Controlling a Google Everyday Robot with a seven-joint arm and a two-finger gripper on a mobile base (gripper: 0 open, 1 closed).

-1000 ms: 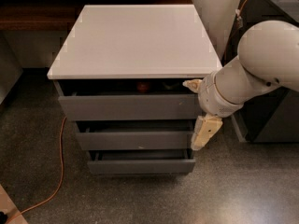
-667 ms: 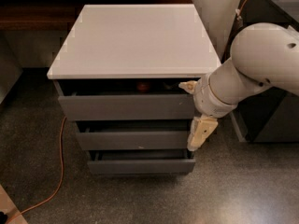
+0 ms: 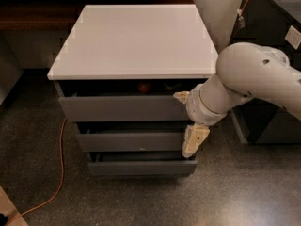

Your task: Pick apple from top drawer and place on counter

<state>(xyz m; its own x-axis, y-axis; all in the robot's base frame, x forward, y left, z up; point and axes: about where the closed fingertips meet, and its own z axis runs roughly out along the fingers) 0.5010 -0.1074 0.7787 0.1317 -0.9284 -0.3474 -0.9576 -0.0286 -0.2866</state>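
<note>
The top drawer (image 3: 122, 108) of the grey cabinet stands a little way open under the white counter (image 3: 136, 36). In the dark gap I see a part of the red apple (image 3: 144, 86), near the middle of the drawer. My gripper (image 3: 188, 119) is in front of the cabinet's right side, level with the top drawer's front. It is open and empty: one beige finger (image 3: 181, 97) lies at the drawer's upper right edge, the other (image 3: 195, 140) hangs lower, in front of the middle drawer. The apple is to the left of the upper finger.
Two shallower drawers (image 3: 134, 141) below also stand slightly out. An orange cable (image 3: 59, 173) runs over the floor at the left. A dark wooden shelf (image 3: 28, 15) is behind at the left, and dark equipment (image 3: 277, 18) stands close at the right.
My arm and gripper have moved to the left, closer to the right end of the top drawer's front. The drawer and apple have not moved.
</note>
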